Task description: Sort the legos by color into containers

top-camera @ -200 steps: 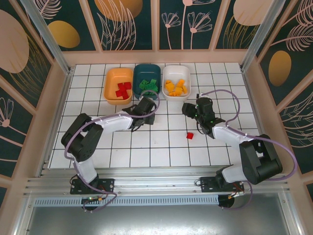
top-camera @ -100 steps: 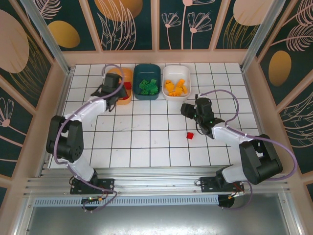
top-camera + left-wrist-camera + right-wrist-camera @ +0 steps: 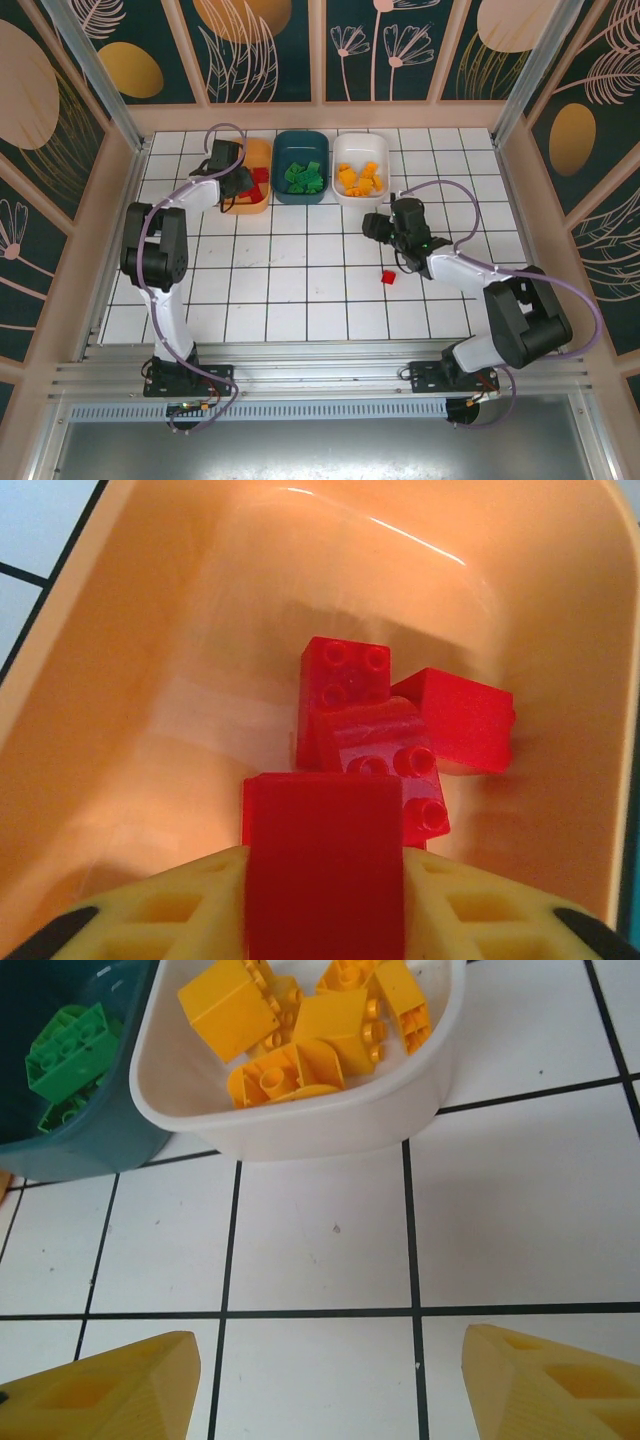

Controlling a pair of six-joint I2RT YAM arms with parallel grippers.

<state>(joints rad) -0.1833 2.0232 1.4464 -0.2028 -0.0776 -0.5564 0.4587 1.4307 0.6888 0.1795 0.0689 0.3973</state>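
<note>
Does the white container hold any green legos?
No, the white container holds orange-yellow legos, while the green legos lie in the dark teal container beside it.

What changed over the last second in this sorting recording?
The left arm swung from the middle, left and away, to the orange tub, a red brick between its jaws. The right arm edged slightly left, jaws open. The loose brick, the teal tub and the white tub stayed put.

Left tool (image 3: 238, 180) far forward, right tool (image 3: 330, 1365) open
</note>
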